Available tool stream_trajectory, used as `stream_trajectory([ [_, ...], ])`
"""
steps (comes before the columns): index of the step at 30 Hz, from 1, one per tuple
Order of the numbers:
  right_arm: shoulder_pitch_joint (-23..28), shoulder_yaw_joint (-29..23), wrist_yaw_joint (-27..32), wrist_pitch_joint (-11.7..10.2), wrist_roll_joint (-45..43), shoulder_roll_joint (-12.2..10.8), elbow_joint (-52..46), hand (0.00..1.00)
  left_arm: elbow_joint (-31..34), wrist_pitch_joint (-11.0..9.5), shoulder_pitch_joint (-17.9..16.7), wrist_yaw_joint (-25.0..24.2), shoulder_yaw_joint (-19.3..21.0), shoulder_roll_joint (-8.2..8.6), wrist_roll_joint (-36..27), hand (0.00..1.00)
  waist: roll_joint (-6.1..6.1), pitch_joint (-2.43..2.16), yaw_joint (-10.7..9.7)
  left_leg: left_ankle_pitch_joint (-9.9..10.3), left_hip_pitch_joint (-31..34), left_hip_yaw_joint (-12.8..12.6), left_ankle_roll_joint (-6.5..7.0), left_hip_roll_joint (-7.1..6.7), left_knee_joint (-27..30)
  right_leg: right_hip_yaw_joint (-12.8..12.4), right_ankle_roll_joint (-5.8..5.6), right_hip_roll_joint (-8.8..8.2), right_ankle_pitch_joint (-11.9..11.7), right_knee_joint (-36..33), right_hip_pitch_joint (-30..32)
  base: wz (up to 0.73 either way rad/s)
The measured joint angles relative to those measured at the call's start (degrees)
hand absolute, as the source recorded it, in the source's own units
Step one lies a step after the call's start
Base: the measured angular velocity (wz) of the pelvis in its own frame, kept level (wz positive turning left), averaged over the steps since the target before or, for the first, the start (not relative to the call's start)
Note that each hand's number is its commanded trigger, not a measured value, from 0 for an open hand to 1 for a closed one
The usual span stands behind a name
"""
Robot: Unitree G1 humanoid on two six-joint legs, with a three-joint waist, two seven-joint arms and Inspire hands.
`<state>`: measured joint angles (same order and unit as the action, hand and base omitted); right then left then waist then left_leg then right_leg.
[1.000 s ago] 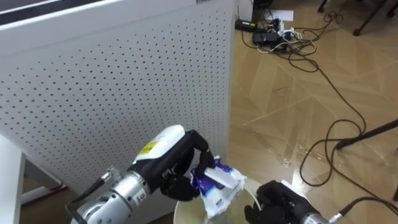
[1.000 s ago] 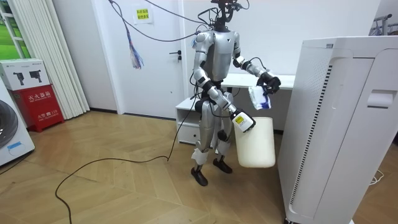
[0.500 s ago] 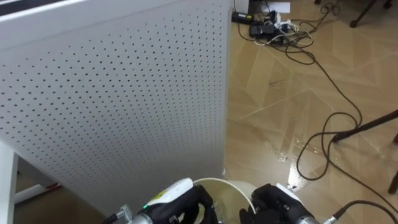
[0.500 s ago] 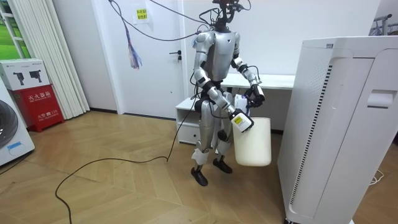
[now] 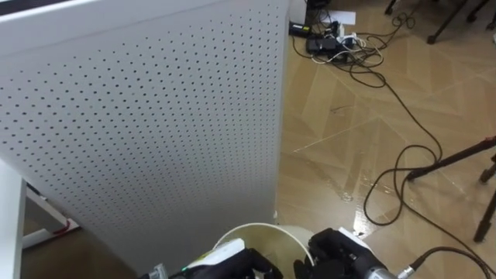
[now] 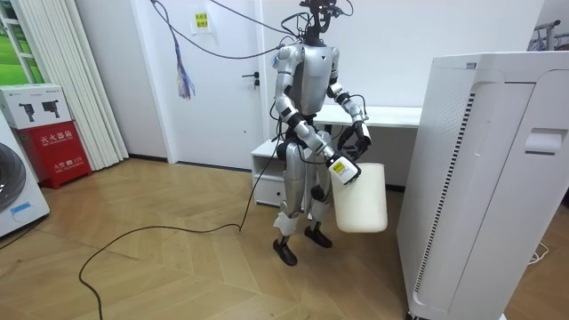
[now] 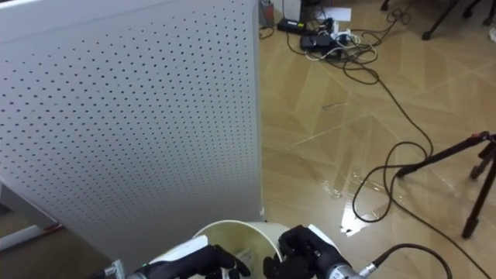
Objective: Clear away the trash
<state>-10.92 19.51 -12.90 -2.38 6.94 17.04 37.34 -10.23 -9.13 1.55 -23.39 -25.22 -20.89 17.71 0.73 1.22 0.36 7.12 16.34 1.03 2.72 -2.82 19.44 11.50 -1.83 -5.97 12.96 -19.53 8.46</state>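
I stand by a white desk, facing a tall white cabinet. My right hand (image 5: 333, 249) is curled on the rim of a white waste bin (image 5: 256, 229) that it holds up before me; in the room view this hand (image 6: 342, 169) grips the bin (image 6: 360, 200) at its top edge. My left hand (image 5: 229, 260) sits low at the bin's mouth, near its rim on the other side, and in the room view the left hand (image 6: 362, 135) hangs just above the bin. The bottom edge of the eye views cuts off its fingers. I cannot see the blue and white wrapper.
The perforated white cabinet (image 5: 139, 116) stands close ahead on the left. Black cables (image 5: 403, 116) and a power strip (image 5: 322, 43) lie on the wooden floor to the right, with a black stand leg (image 5: 457, 155). The white desk (image 6: 382, 116) is at my left side.
My left hand came down with the blue and white wrapper from chest height to the bin's mouth, and the wrapper has gone from sight. The head camera shifted a little.
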Motion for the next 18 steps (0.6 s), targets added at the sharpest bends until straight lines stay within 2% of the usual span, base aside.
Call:
stream_trajectory([
  [12, 0.76, 0.0, -0.27, 0.0, -0.01, -0.28, 0.06, 1.0, 0.02, 0.05, -0.29, 0.15, 1.81, 0.38, -0.07, 0.0, 0.02, 0.0, 0.24, 0.0, -0.23, 0.16, 0.0, -0.04, -0.64, 0.23, 0.03, 0.08, -0.17, 0.99, -0.32, 0.0],
  [18, 2.56, -0.02, 0.08, 0.0, 0.02, 0.23, 0.32, 1.0, 0.05, 0.07, -3.69, 0.46, 3.15, 1.13, -0.11, 0.0, 0.02, 0.0, 0.01, 0.01, -0.93, 0.12, 0.0, -0.03, -1.34, 0.55, 0.02, 0.03, -0.14, 1.16, -0.77, 0.0],
])
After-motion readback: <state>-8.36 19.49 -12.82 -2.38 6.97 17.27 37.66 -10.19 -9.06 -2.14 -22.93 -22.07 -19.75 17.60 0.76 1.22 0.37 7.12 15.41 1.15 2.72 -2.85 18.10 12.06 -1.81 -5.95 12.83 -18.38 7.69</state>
